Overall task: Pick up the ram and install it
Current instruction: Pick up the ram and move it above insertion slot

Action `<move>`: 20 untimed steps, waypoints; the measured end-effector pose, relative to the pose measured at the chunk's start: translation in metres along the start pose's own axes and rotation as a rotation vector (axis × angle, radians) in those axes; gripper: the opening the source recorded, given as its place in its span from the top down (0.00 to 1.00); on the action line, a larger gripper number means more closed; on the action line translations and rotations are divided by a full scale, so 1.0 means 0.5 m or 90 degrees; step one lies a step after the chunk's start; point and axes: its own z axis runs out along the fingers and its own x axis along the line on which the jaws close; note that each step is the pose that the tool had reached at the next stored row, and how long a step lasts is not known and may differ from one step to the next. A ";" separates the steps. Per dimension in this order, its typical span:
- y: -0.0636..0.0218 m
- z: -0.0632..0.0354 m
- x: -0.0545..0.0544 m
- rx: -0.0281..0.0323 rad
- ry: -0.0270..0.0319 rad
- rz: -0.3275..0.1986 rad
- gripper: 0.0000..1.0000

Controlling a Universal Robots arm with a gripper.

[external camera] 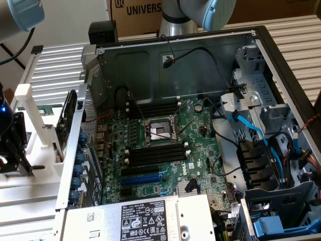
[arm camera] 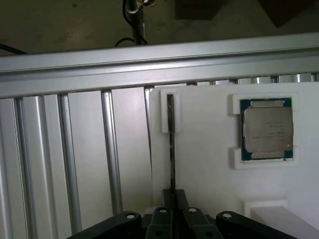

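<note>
The black jaws are clamped on the near end of the ram (arm camera: 171,142), a long thin circuit-board stick seen edge-on, seated ahead of them in a white plastic holder (arm camera: 204,169). It is not yet lifted, and the long black motherboard slots (external camera: 153,155) look empty.

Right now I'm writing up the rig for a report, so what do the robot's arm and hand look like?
The arm has silver-grey tubes and rounded joints with light blue caps; a thin black cable runs from the joint at the exterior view's left. The hand is black, built of angular linkage bars with round pivot pins; a small blue light glows near it.
</note>
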 end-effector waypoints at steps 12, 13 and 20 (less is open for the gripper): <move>0.000 0.000 0.000 0.0001 -0.0001 0.000 0.87; 0.000 0.000 0.000 0.0001 0.0000 0.000 0.87; 0.000 -0.023 -0.001 0.0000 0.0000 0.000 0.87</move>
